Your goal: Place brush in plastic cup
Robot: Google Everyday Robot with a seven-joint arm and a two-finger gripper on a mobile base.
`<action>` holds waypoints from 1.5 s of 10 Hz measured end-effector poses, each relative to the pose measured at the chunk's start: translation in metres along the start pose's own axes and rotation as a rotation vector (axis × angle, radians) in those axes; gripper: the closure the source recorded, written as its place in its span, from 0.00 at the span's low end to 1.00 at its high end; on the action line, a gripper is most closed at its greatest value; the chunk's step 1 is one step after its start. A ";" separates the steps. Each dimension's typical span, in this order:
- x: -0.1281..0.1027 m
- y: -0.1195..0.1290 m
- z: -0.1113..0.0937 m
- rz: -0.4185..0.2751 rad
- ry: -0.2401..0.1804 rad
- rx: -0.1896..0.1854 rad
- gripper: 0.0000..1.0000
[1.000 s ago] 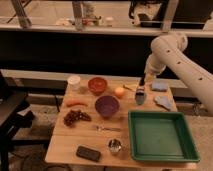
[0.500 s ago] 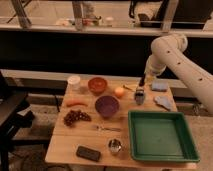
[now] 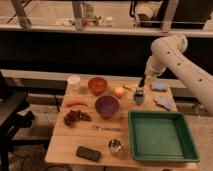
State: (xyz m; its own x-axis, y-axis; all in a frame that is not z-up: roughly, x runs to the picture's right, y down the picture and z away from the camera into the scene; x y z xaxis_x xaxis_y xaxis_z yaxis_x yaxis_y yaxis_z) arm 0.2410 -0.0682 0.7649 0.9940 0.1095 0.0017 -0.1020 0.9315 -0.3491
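Observation:
The plastic cup (image 3: pixel 138 97), small and pale blue-grey, stands upright on the wooden table (image 3: pixel 65 142) between an orange fruit and the blue cloths. My gripper (image 3: pixel 143 83) hangs from the white arm well above the cup's rim and slightly to its right, and it is shut. A thin dark piece, the brush (image 3: pixel 142 87), reaches down from the fingers to the cup's mouth. I cannot tell whether its tip is inside the cup.
A green tray (image 3: pixel 161 154) fills the front right. A purple bowl (image 3: pixel 107 106), orange bowl (image 3: pixel 97 85), white cup (image 3: pixel 74 81), orange fruit (image 3: pixel 119 92), carrot (image 3: pixel 76 103), grapes (image 3: pixel 76 117), metal cup (image 3: pixel 115 146), a dark block (image 3: pixel 88 153) and blue cloths (image 3: pixel 163 102) are spread around.
The gripper has stayed practically still over the plastic cup. Everything on the table stays where it was.

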 end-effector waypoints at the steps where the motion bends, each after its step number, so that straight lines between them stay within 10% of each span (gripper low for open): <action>1: 0.001 0.000 0.000 0.000 0.001 0.000 1.00; 15: -0.003 -0.004 -0.002 -0.002 0.014 0.001 1.00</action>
State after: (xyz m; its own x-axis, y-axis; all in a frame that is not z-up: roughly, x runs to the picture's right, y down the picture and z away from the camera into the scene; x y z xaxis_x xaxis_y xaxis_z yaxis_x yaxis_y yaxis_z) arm 0.2389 -0.0728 0.7642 0.9946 0.1030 -0.0108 -0.1003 0.9319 -0.3485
